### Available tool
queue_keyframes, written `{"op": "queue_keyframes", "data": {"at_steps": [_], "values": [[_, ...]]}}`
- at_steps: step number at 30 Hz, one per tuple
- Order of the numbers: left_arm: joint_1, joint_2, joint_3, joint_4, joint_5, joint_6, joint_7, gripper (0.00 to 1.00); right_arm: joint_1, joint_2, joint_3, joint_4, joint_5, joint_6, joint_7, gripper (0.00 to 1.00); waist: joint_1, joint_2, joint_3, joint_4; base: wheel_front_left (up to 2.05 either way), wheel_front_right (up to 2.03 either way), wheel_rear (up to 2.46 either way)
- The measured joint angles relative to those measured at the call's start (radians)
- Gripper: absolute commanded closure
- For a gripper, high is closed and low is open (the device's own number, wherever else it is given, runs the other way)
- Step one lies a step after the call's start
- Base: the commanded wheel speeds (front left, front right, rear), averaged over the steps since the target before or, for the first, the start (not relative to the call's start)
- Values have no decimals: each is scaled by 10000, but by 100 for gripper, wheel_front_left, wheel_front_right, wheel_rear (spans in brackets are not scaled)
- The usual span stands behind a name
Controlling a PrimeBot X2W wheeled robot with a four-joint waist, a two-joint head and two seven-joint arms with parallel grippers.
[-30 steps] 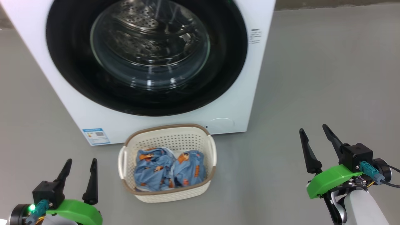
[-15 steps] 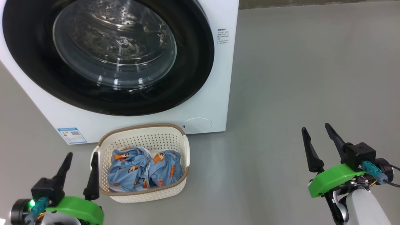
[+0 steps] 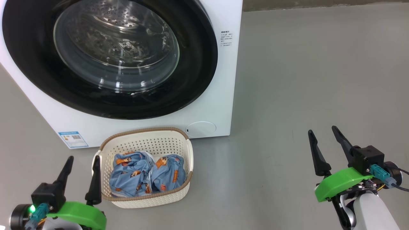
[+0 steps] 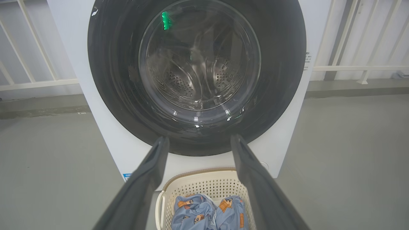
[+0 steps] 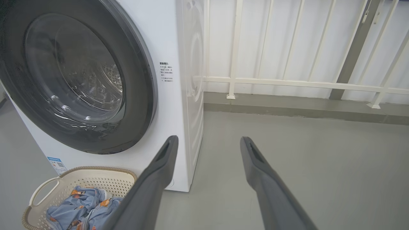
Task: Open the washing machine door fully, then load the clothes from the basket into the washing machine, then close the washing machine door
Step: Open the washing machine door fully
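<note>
Over the last second my head camera swings right, so the big white front-loading washing machine (image 3: 220,95) and the small cream perforated plastic basket (image 3: 143,131) sit further left in my head view, the basket's side handle now overlapping my left gripper (image 3: 83,158).

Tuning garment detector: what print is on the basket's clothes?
Light blue fabric clothes with small orange-brown cartoon figures; clearest in head view.

floor (image 3: 306,80): smooth grey | railing (image 5: 287,83): white bars, behind | kerb (image 5: 303,111): grey, low | light: even
</note>
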Motion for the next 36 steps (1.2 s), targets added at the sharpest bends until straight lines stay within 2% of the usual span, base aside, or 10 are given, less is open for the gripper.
{"op": "queue_keyframes", "data": {"at_steps": [11, 16, 26, 31, 32, 33, 35, 36], "values": [[12, -65, -29, -267, 88, -15, 0, 0, -20, 59, -278, -63, 44, 0, 0, 0, 0, 0, 117, 140, 0, 0, 0], [191, -173, -65, -439, 88, -42, 0, 0, -389, 98, -681, -77, 610, 0, 0, 0, 0, 0, 244, 246, 0, 0, 0], [372, -194, -173, -497, 90, -42, 0, 0, -1844, 146, -1528, 31, 2366, 0, 0, 0, 0, 0, 449, 436, 0, 0, 0], [392, -245, -251, -499, 90, -42, 0, 0, -2657, 130, -2173, 311, 3603, 0, 38, 0, 0, 0, 558, 555, 0, 0, 0], [392, -249, -270, -499, 90, -44, 0, 0, -2802, 127, -2326, 360, 3843, 0, 102, 9, 0, 0, 588, 576, 0, 0, 0], [392, -255, -288, -500, 88, -42, 0, 0, -2969, 151, -2543, 447, 4205, 0, 199, 51, 0, 0, 624, 600, 0, 0, 0], [388, -280, -336, -502, 88, -44, 0, 0, -3252, 165, -2878, 616, 4817, 0, 370, 100, 0, 0, 696, 656, 0, 0, 0], [386, -303, -368, -502, 88, -44, 0, 0, -3384, 190, -3068, 719, 5108, 0, 443, 100, 0, 0, 730, 689, 0, 0, 0]]}}
